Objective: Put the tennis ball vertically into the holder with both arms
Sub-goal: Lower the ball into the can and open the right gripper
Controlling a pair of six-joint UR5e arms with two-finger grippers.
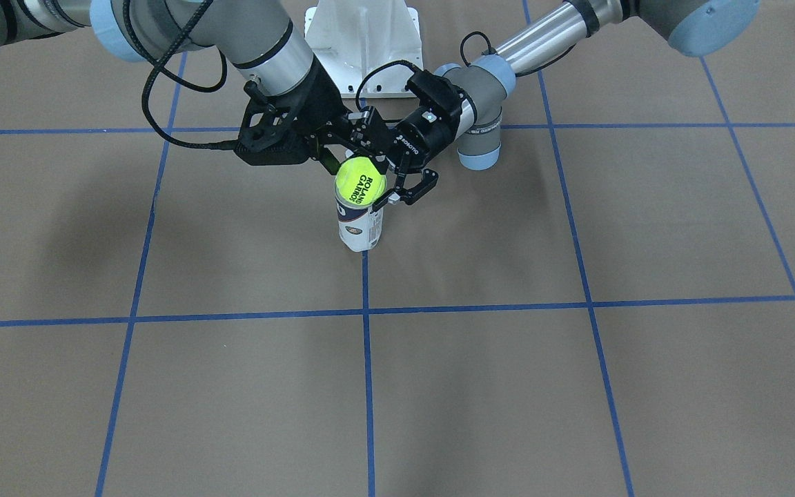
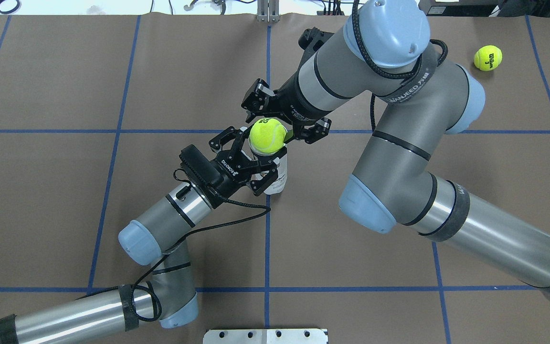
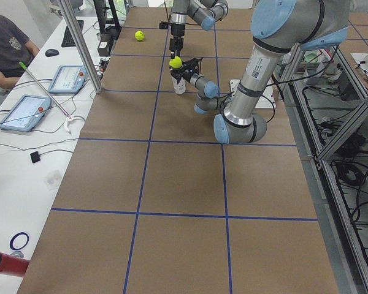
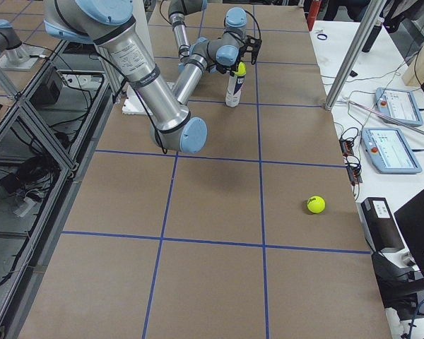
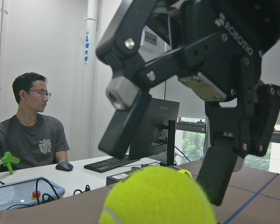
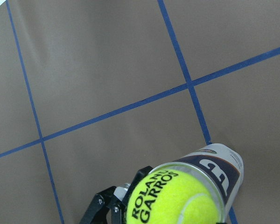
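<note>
Tennis ball (image 6: pixel 175 198), "ROLAND GARROS" print facing up, sits in the mouth of the tennis-ball can (image 6: pixel 213 167). Most of the ball is above the rim. Can stands upright on the table (image 6: pixel 107 70), on a blue tape line.

Right gripper (image 5: pixel 165 163): directly above the ball, pointing down at a tilt. Jaws are spread to about ball width, with one finger (image 5: pixel 126 123) on each side. No pad is seen pressing the felt, so I read it as not gripping.

Left gripper (image 2: pixel 255 161): comes in roughly level at the can's upper part, just under the ball. Fingers lie on opposite sides of the can wall, clamped on it.

Wilson ball (image 2: pixel 488 58) lies well apart from both grippers, beyond the right arm. White pedestal base (image 1: pixel 363 41) stands behind both grippers, on the robot's side. Seated operator (image 5: pixel 32 128) shows in the left wrist view, far behind the right gripper.
</note>
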